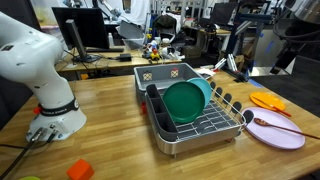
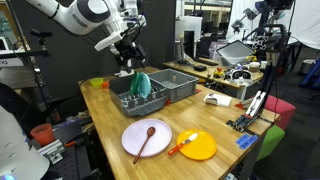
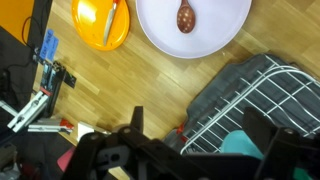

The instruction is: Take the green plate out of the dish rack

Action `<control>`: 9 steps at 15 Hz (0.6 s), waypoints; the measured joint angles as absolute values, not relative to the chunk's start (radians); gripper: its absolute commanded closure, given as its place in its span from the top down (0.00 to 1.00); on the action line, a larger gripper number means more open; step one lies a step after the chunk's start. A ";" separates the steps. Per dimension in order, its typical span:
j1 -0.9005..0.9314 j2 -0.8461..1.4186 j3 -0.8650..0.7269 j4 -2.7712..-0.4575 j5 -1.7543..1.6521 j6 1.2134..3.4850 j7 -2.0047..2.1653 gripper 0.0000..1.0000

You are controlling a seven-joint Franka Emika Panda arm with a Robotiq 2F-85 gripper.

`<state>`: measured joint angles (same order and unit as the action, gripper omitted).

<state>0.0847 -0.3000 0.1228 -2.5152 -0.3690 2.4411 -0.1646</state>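
Note:
The green plate point(image 1: 182, 103) stands on edge in the dish rack point(image 1: 205, 127), leaning against a lighter teal plate point(image 1: 204, 89) behind it. In an exterior view the plates point(image 2: 140, 83) show as one green and one teal shape in the rack point(image 2: 128, 100). My gripper point(image 2: 129, 60) hangs open a little above them and shows at the upper right of the view with the robot base. In the wrist view my open fingers point(image 3: 200, 128) straddle the rack's wire end point(image 3: 250, 90). A teal plate edge point(image 3: 240, 146) shows between them, and I cannot tell which plate it is.
A grey perforated bin point(image 1: 165, 73) stands behind the rack. A pale pink plate point(image 1: 275, 131) with a wooden spoon point(image 3: 186, 17) and an orange plate point(image 1: 268, 100) lie beside the rack. The robot base point(image 1: 50, 100) is on the table. An orange block point(image 1: 80, 170) sits near the front edge.

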 measured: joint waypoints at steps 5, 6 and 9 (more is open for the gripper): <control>0.158 -0.220 0.231 -2.480 -0.434 2.520 -0.140 1.00; 0.170 -0.188 0.244 -2.464 -0.446 2.551 -0.139 1.00; 0.200 -0.084 0.258 -2.404 -0.444 2.651 -0.148 1.00</control>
<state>0.2000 -0.0839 0.2584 -2.4036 -0.4435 2.6512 -0.1482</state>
